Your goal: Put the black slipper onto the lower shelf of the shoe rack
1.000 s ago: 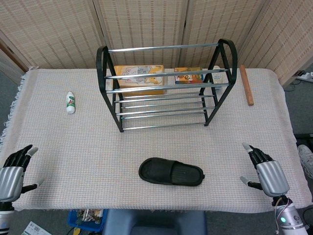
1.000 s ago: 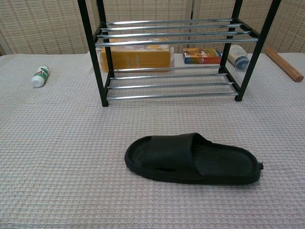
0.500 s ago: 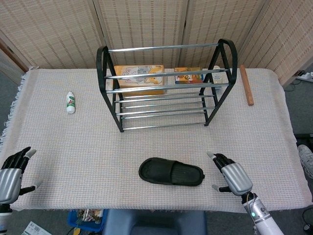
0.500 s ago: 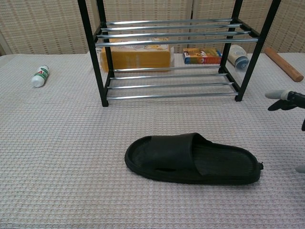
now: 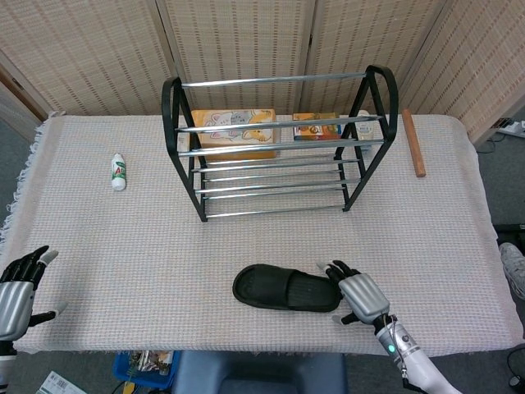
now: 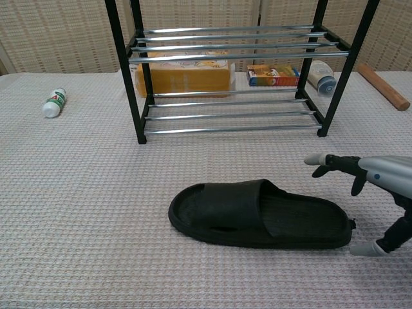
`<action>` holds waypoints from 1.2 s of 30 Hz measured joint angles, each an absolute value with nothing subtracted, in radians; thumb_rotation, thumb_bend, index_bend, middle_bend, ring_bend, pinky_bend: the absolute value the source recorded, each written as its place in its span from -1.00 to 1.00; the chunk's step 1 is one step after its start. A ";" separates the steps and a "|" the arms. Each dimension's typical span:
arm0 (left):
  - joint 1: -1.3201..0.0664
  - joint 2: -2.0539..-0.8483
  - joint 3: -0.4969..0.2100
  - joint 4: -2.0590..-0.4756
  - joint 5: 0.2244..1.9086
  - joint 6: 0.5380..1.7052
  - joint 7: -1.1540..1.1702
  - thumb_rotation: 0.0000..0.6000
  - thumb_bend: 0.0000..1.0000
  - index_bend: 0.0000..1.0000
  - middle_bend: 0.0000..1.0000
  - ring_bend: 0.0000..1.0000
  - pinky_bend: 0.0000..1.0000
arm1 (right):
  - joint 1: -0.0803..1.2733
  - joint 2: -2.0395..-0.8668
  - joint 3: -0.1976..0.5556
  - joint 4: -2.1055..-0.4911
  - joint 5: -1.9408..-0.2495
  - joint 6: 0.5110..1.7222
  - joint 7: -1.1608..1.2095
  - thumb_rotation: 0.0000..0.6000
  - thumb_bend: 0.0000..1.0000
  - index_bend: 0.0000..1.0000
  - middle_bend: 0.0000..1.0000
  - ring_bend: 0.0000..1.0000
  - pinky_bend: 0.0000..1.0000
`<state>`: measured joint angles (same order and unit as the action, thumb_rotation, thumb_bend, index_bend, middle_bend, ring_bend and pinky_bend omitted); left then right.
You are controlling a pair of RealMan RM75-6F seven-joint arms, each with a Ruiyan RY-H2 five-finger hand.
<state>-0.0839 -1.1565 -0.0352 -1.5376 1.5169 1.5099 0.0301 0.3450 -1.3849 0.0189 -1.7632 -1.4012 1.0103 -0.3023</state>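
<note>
The black slipper (image 5: 285, 288) (image 6: 257, 214) lies flat on the cloth near the table's front edge, its toe end to the left. My right hand (image 5: 358, 295) (image 6: 376, 185) is at the slipper's heel end with fingers spread, holding nothing; its thumb is down by the heel. The black shoe rack (image 5: 279, 148) (image 6: 232, 71) stands behind the slipper, and its lower shelf (image 5: 275, 201) (image 6: 232, 119) of metal bars is bare. My left hand (image 5: 18, 283) hovers open at the front left corner, far from the slipper.
A small white bottle (image 5: 119, 171) (image 6: 54, 102) lies at the left. A yellow box (image 5: 234, 131) (image 6: 185, 74), a small carton (image 6: 273, 74) and a jar (image 6: 320, 76) sit behind the rack. A wooden stick (image 5: 413, 142) (image 6: 383, 86) lies at the right.
My right hand has swept leftward from the table's right edge to the slipper's heel. The left hand has dropped slightly toward the front edge. The slipper has not moved.
</note>
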 measured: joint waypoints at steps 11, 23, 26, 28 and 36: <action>-0.083 -1.163 -0.032 -1.519 1.514 1.504 0.019 1.00 -0.70 -0.64 -0.76 -0.70 -0.62 | 0.395 -1.438 0.040 -1.761 -1.307 0.979 -0.385 1.00 -0.99 -0.98 -0.56 -0.77 -0.44; -0.081 -1.166 -0.031 -1.490 1.507 1.497 -0.002 1.00 -0.70 -0.62 -0.76 -0.70 -0.62 | 0.428 -1.487 0.039 -1.747 -1.203 0.982 -0.458 1.00 -0.99 -0.92 -0.64 -0.77 -0.44; -0.081 -1.168 -0.030 -1.485 1.507 1.495 -0.006 1.00 -0.70 -0.61 -0.76 -0.70 -0.62 | 0.437 -1.498 0.041 -1.736 -1.191 0.982 -0.463 1.00 -0.99 -0.88 -0.64 -0.77 -0.44; -0.081 -1.169 -0.029 -1.482 1.507 1.493 -0.008 1.00 -0.70 -0.60 -0.76 -0.70 -0.62 | 0.443 -1.505 0.041 -1.730 -1.180 0.981 -0.467 1.00 -0.99 -0.85 -0.64 -0.77 -0.44; -0.081 -1.170 -0.031 -1.474 1.506 1.494 -0.014 1.00 -0.70 -0.58 -0.76 -0.70 -0.62 | 0.459 -1.529 0.043 -1.713 -1.168 0.996 -0.479 1.00 -0.57 -0.63 -0.52 -0.61 -0.44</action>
<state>-0.0807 -1.1699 -0.0310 -1.4741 1.5063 1.4943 -0.0139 0.4589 -1.5294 0.0434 -1.7134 -1.1678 0.9960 -0.4788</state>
